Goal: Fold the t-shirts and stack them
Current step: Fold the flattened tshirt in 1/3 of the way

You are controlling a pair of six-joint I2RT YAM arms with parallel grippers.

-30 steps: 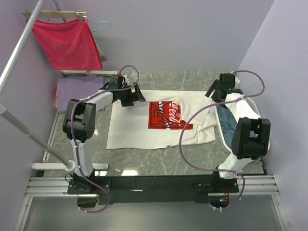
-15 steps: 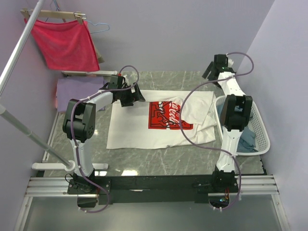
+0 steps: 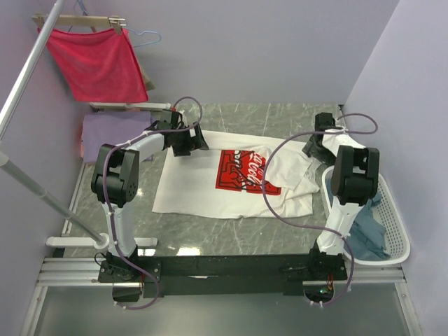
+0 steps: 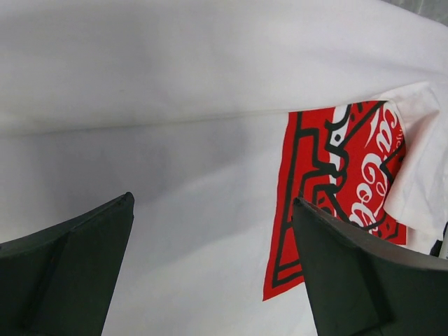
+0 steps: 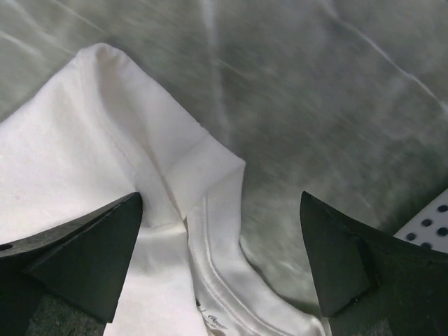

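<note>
**A:** What lies where, left to right?

**B:** The plain lavender cotton t-shirt [image 3: 105, 131] lies folded at nine o'clock on the grey-green marbled table [image 3: 210, 231]. The white cotton t-shirt with the red square chest print [image 3: 189, 189] is spread in the middle. Its right side is rumpled and doubled over the edge of the print. The grey-blue t-shirt [image 3: 365, 234] lies in the white slotted plastic basket [image 3: 395, 231] at four o'clock.

**A:** And the grippers?

**B:** The left gripper [image 4: 210, 203] hovers near the white tee's eleven o'clock corner, its fingers apart with nothing between them. The right gripper [image 5: 220, 199] is at two o'clock over a turned-back sleeve or hem — spread too, and empty.

**A:** So how should this step be done well?

**B:** I'd say the shirt needs flattening before any fold. The right gripper should come down on the top layer only of that bunched cloth and draw it toward three o'clock. The left should pin or pinch its own corner so the body doesn't slide along — taking two layers would drag the crease with it.
</note>
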